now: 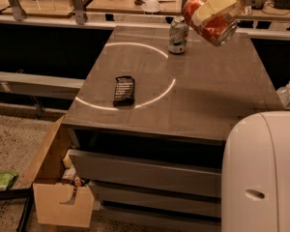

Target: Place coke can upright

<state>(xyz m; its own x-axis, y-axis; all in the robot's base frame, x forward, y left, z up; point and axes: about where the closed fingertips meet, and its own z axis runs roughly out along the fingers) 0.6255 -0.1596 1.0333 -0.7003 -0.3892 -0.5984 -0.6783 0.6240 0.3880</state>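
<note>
The red coke can (209, 22) is held tilted in the air above the far right part of the grey table (203, 95), its silver end facing down toward me. My gripper (222, 4) is shut on the coke can, its pale fingers (221, 0) wrapped across the can's upper side. The arm comes in from the top right corner. The can hangs just right of a green-and-white can.
A green-and-white can (178, 35) stands upright at the table's far edge. A dark snack bar (124, 90) lies on the left part. A white robot body (263, 173) fills the bottom right. A cardboard box (58, 192) sits on the floor at the left. Cluttered desks stand behind.
</note>
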